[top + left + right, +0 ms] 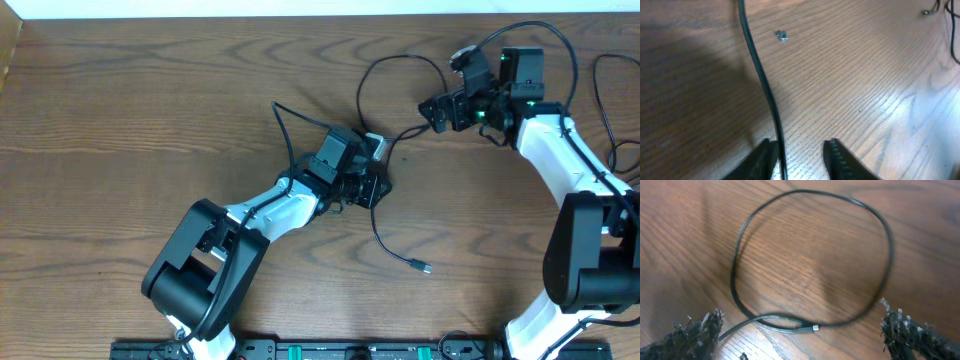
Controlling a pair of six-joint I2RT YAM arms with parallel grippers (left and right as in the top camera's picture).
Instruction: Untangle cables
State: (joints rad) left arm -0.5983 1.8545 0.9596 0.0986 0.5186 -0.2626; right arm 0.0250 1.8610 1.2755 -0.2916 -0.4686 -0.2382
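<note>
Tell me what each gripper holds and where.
Nothing is held. The left gripper stands open astride a cable; the right gripper is open above a loop.

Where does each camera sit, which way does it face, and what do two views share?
Overhead: above the table, facing straight down; left arm, right arm, left gripper, right gripper show.
Left wrist: on the left arm, facing down at the table past its open gripper, a cable between the jaws.
Right wrist: on the right arm, facing down past its open gripper at a cable loop.
Shared: overhead and right wrist both show that loop.
</note>
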